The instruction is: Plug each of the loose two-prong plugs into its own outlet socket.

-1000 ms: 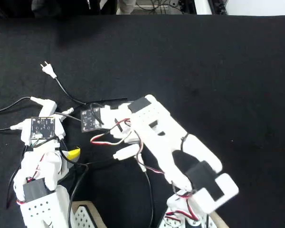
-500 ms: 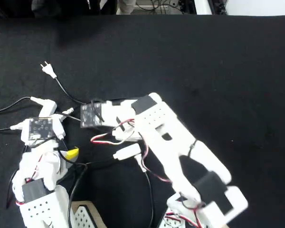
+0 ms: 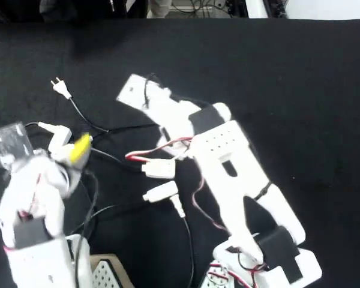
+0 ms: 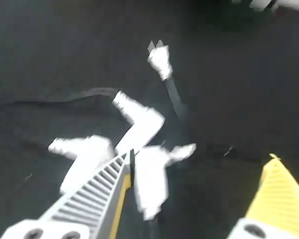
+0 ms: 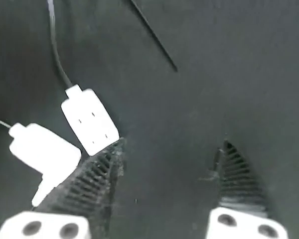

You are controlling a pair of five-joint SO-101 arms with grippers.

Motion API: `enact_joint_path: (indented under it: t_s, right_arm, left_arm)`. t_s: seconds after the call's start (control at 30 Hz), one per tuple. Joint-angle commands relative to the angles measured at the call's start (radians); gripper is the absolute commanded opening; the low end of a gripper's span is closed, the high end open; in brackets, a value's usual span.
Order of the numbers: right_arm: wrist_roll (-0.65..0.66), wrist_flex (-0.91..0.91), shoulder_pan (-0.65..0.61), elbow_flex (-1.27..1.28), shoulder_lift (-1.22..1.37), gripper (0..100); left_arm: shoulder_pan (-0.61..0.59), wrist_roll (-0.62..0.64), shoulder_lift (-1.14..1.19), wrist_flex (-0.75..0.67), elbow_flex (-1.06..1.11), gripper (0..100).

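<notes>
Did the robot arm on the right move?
Yes. The right arm swung toward the far edge of the table, its tip now about level with the unmoved two-prong plug.

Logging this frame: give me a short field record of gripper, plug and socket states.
left gripper: open, empty, close to a cluster of white connectors
right gripper: open, empty
two-prong plug: loose on the black table, not plugged in
outlet socket: white, lying flat, visible slots empty
</notes>
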Motion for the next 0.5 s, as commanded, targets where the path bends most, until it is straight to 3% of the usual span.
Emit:
enact_joint_path:
  t_s: [0.0, 0.13, 0.47]
  right_arm:
    - [0.058, -0.029, 0.021, 0.097, -0.039, 12.3]
    - [0.058, -0.192, 0.028, 0.249, -0.039, 1.1]
    - [0.064, -0.293, 0.028, 0.311, -0.031, 1.3]
  left_arm:
    - [0.114, 0.101, 0.468, -0.078, -0.321, 39]
    - [0.105, 0.295, 0.919, -0.083, -0.636, 39]
    - [0.054, 0.353, 1.757, -0.052, -1.431, 39]
